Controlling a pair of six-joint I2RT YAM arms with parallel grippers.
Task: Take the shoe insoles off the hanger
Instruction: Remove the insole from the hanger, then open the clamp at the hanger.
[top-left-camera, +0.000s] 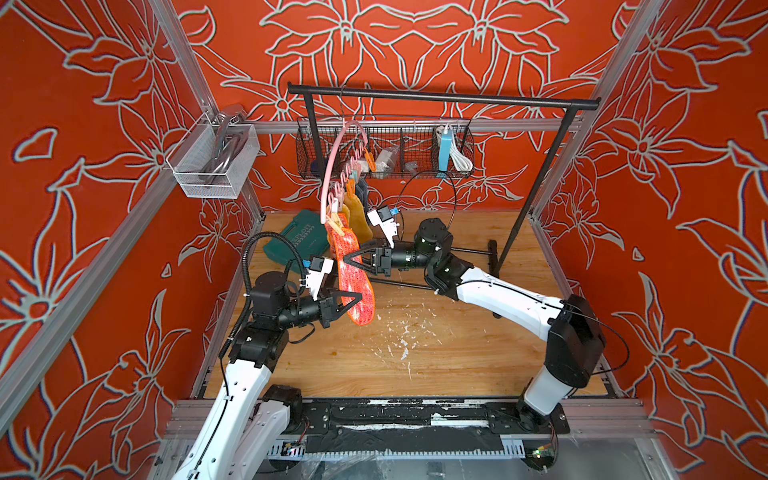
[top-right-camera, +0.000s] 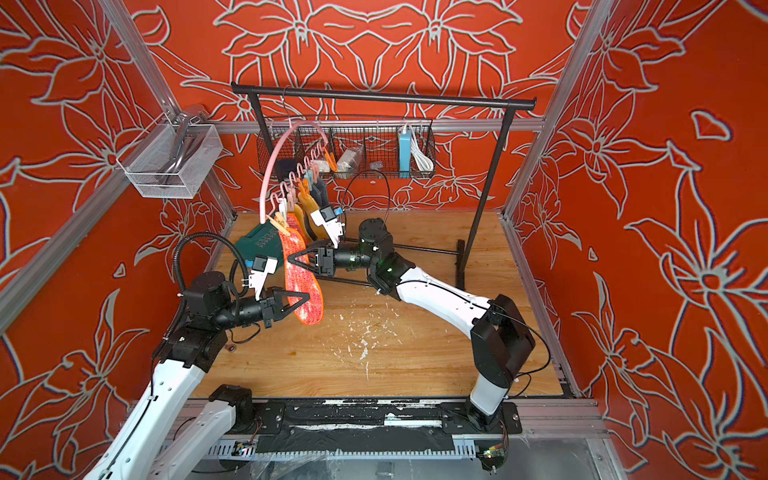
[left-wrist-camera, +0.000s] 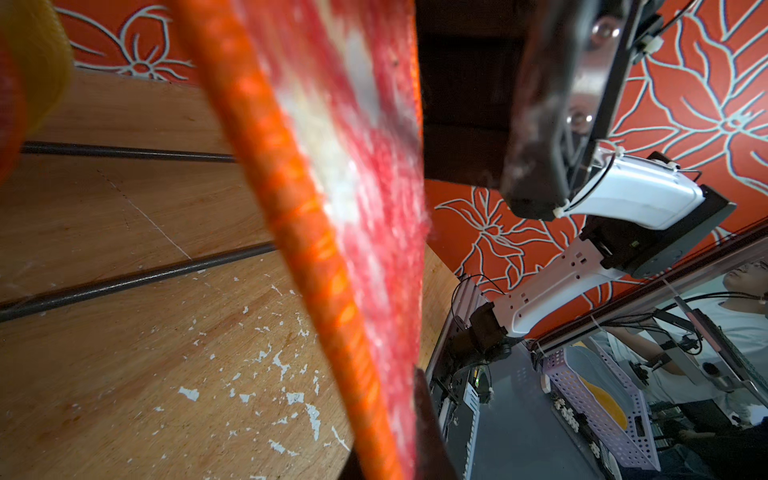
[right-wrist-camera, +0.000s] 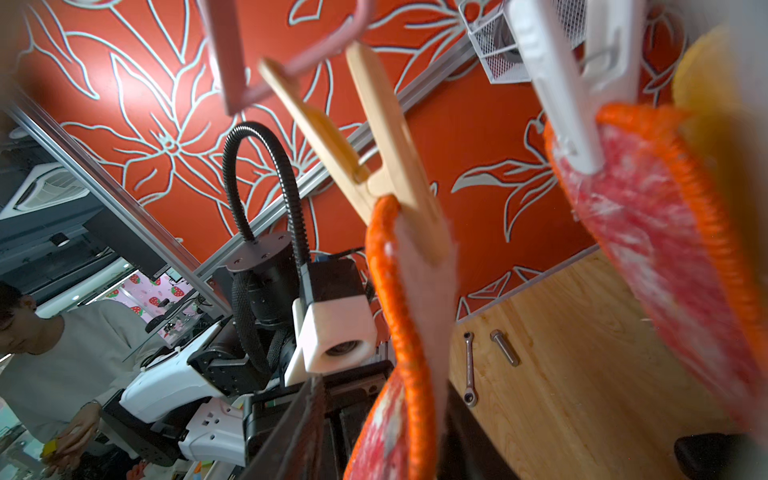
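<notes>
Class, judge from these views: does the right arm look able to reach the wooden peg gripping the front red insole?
Probably yes. The right gripper sits at the red insole just below the wooden peg, with nothing between them; the left gripper holds the insole's lower end, well clear.

I see the hanger (top-left-camera: 328, 174) on the garment rack (top-left-camera: 444, 98), far left, insoles (top-left-camera: 355, 282) pegged beneath. A tool case (top-left-camera: 299, 241) lies behind.
</notes>
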